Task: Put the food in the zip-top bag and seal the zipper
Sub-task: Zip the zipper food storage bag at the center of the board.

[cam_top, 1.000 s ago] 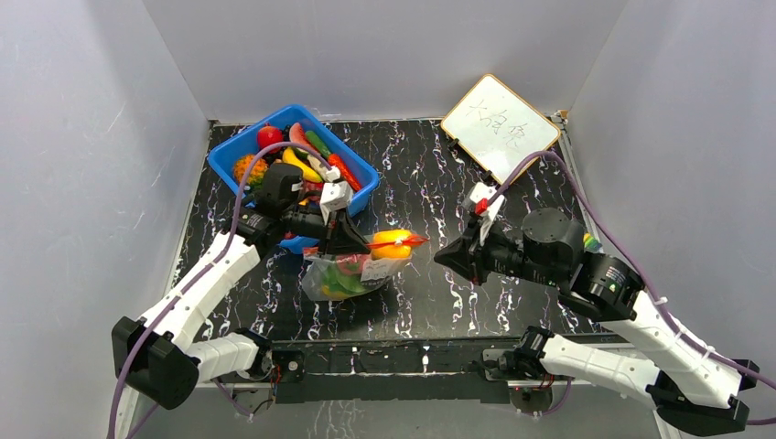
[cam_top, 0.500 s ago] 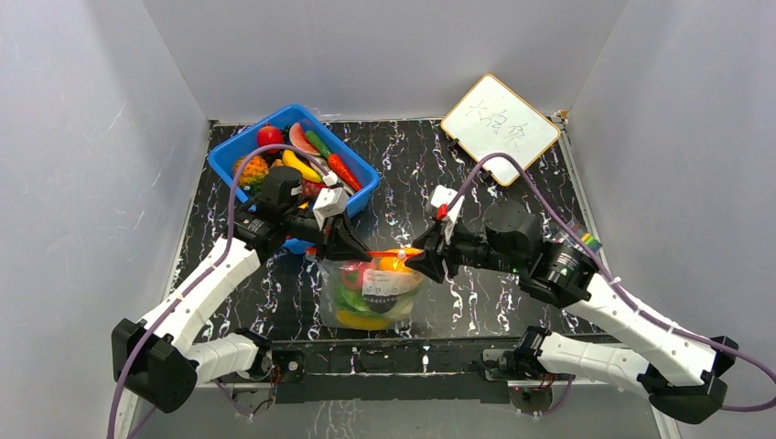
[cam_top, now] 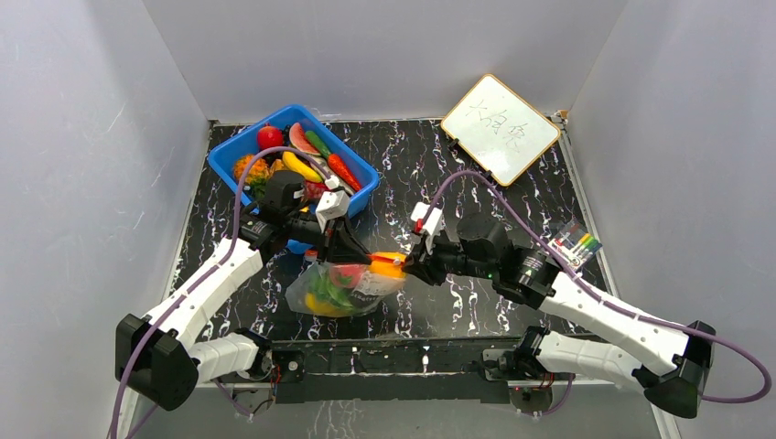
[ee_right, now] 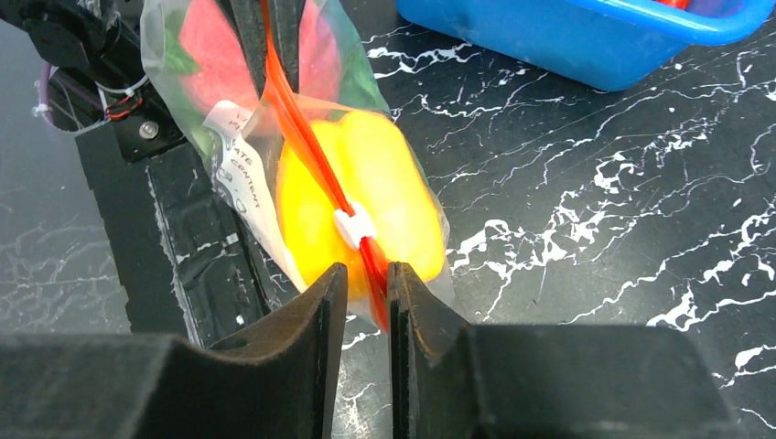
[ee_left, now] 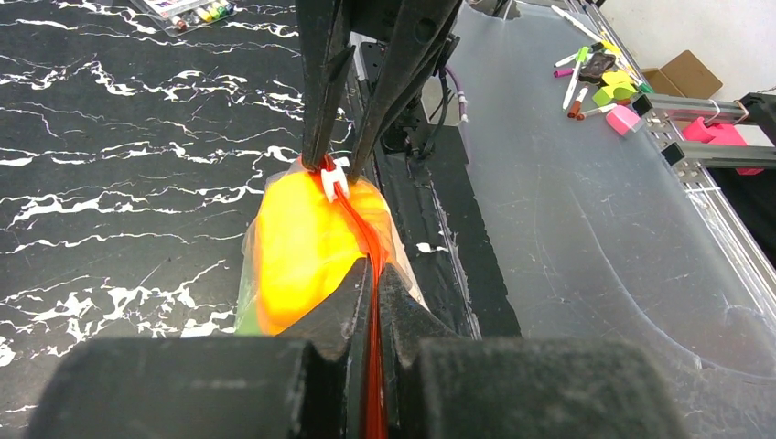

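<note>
The clear zip-top bag (cam_top: 343, 291) hangs between my two grippers, holding food: a yellow pepper (ee_right: 366, 192), something red and green leaves. My left gripper (ee_left: 372, 279) is shut on the red-orange zipper (ee_left: 366, 242) at one end. The zipper's white slider (ee_right: 354, 225) sits close to the other end. There my right gripper (ee_right: 368, 279) straddles the strip's tip, its jaws narrowly apart with the strip against one finger and a gap beside the other. From the top view the left gripper (cam_top: 352, 251) and right gripper (cam_top: 407, 268) face each other across the zipper (cam_top: 384, 261).
A blue bin (cam_top: 245, 130) with more toy fruits and vegetables stands at the back left, just behind the left arm. A whiteboard (cam_top: 500, 126) leans at the back right. A small box of markers (cam_top: 575, 242) lies by the right wall.
My right arm has swung left to the bag, opened, and brought its jaws in around the zipper's free end. The bag has tilted and shifted slightly left.
</note>
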`<state>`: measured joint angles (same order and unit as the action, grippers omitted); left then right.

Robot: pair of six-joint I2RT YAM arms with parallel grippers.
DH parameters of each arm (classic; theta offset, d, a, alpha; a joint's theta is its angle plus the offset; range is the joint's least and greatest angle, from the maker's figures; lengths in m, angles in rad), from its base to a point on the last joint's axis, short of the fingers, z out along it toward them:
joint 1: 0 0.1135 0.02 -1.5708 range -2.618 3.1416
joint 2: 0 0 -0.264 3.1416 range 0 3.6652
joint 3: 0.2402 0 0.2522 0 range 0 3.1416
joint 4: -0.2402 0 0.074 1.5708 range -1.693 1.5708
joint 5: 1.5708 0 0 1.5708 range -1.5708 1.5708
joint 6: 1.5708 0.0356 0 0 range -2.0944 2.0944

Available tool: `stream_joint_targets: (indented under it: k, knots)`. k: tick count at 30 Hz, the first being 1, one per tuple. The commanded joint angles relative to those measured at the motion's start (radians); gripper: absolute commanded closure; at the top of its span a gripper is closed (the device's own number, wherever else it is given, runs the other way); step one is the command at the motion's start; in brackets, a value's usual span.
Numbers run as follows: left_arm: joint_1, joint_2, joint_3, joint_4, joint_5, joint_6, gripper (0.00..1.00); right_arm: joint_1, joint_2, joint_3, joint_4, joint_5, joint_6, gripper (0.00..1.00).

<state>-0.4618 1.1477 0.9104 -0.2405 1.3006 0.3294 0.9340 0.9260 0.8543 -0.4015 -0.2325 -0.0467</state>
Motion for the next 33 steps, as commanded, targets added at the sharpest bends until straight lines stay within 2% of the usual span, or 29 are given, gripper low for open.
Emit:
stream_joint_targets:
  k: [1, 5, 7, 17, 22, 28, 33]
  knots:
    - [0.000, -0.018, 0.026, 0.031, 0.063, 0.040, 1.00, 0.000, -0.029, 0.061, 0.034, 0.059, 0.013, 0.79]
    - [0.001, -0.013, 0.028, -0.001, 0.058, 0.061, 1.00, 0.000, -0.053, 0.106, 0.026, 0.018, 0.020, 0.62]
    - [0.000, -0.013, 0.028, -0.009, 0.062, 0.070, 1.00, 0.000, -0.059, 0.102, 0.031, -0.017, 0.000, 0.58]
    - [0.000, -0.009, 0.048, -0.023, 0.083, 0.077, 1.00, -0.001, -0.005, 0.125, 0.041, -0.097, -0.082, 0.61]
    - [0.000, -0.011, 0.049, -0.022, 0.088, 0.077, 1.00, 0.000, 0.013, 0.105, 0.077, -0.149, -0.106, 0.76]
    - [0.000, -0.009, 0.051, -0.023, 0.094, 0.082, 1.00, 0.000, 0.020, 0.099, 0.092, -0.158, -0.115, 0.81]
    - [0.000, -0.008, 0.056, -0.034, 0.094, 0.095, 1.00, -0.001, 0.023, 0.092, 0.076, -0.170, -0.121, 0.93]
